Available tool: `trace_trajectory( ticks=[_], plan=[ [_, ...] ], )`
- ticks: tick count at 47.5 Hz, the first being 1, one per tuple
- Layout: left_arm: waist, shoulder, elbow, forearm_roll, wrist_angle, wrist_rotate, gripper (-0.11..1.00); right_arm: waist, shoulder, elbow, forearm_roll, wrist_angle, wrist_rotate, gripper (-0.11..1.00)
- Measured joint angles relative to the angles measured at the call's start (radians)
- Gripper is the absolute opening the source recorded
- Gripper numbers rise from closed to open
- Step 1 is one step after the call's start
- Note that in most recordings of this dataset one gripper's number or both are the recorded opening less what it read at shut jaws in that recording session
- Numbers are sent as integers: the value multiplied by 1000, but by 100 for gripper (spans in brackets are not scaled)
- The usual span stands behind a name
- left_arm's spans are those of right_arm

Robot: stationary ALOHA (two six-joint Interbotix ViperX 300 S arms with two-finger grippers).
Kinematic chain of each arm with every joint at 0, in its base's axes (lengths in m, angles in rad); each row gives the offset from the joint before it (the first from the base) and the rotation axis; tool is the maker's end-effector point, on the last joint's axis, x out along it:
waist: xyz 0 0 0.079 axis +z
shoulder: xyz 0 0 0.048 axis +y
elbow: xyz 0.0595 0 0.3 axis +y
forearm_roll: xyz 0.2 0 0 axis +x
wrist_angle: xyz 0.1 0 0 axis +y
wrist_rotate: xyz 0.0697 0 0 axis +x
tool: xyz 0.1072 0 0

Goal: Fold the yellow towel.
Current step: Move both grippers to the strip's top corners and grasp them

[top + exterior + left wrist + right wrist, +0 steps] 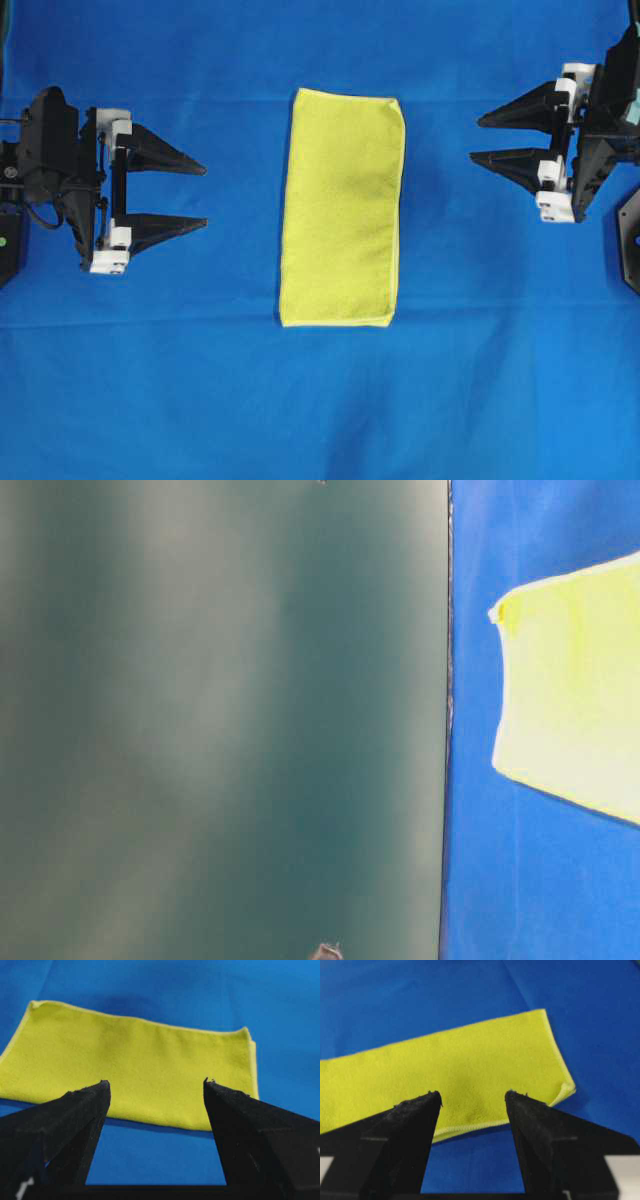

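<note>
A large blue cloth [320,400] covers the whole table. At its middle lies the yellow-green microfibre towel [342,208], folded into a tall rectangle (hems doubled along its right edge). The left gripper [205,195] and right gripper [477,139] rest well apart from it, jaws spread, empty.

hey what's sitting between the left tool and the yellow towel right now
Nothing but the bare blue cloth. In the overhead view the left tool sits apart from the yellow towel, with only cloth between them.
</note>
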Motion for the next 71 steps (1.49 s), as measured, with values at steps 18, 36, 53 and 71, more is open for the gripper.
trace_trajectory(
  ticks=[18,36,53,71],
  plan=[
    [57,80,-64,0,-23,2,72,-43,44,-54,9,23,-8,59],
    [239,353,-264,0,-5,5,72,-184,319,-184,-18,74,-23,59],
    [321,657,-413,0,-6,5,72,-229,650,-327,-60,66,-23,59],
    [377,808,-468,0,-9,5,72,-229,808,-388,-58,9,-23,59]
  ],
)
